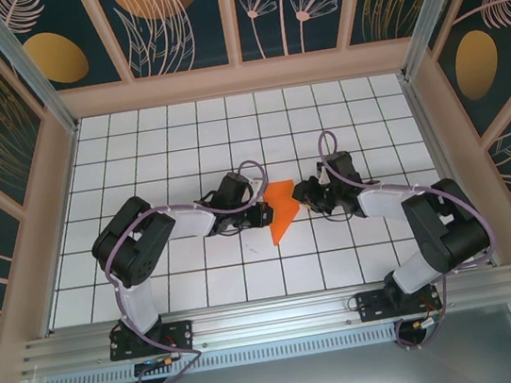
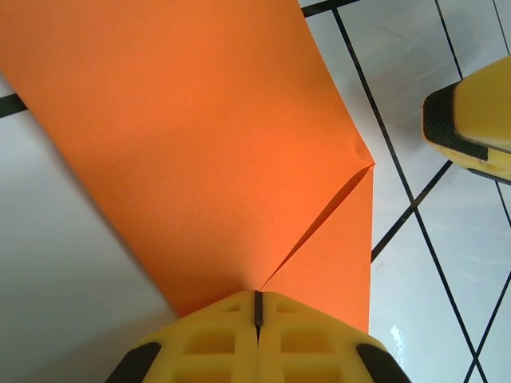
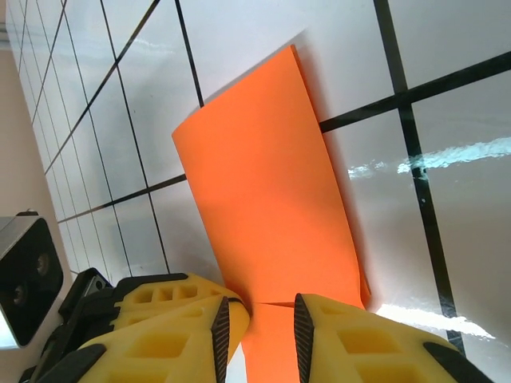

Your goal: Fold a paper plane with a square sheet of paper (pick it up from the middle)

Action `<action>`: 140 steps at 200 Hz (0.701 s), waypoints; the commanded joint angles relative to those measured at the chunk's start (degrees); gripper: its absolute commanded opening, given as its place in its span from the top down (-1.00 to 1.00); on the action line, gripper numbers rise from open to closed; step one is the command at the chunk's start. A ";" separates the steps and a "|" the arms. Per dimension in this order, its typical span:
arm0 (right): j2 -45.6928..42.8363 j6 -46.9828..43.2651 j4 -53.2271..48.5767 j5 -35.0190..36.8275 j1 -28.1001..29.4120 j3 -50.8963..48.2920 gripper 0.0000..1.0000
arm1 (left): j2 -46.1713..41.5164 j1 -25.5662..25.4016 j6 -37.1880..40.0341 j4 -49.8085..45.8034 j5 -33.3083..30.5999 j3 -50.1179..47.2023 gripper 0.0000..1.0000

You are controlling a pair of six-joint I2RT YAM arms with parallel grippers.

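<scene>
white gridded desk (image 1: 138, 170), midway between its side edges: sheet of paper (image 1: 280, 209) partly folded, diagonal flap creased, not yet a dart. left fingers (image 2: 215, 343) pressed together, pinching its edge; right fingers (image 3: 351, 335) slightly spread astride it. most folds likely remain.

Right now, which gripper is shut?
The left gripper: its fingers meet with no gap, pinching the edge of the paper. The right gripper has its fingers apart, paper between them.

Both arms are bending inward, wrists facing each other. The left gripper (image 2: 257, 309) is pinching shut on the paper (image 2: 200, 136); the right gripper (image 3: 261, 323) is holding its jaws slightly apart.
</scene>
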 commanded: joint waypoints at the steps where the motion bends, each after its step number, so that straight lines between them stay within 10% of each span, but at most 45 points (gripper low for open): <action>1: -1.63 0.97 0.48 0.34 -0.34 -0.83 0.36 | 0.03 -0.21 -1.17 -2.39 0.64 -1.65 0.96; 78: -1.95 -2.42 -6.04 4.83 -0.14 -0.89 0.31 | -6.32 -0.05 -3.38 -4.35 -4.77 0.03 0.32; 140: -0.63 -2.73 -4.53 2.09 0.13 -0.32 0.29 | -6.11 0.02 -2.14 -8.71 -10.63 3.66 0.36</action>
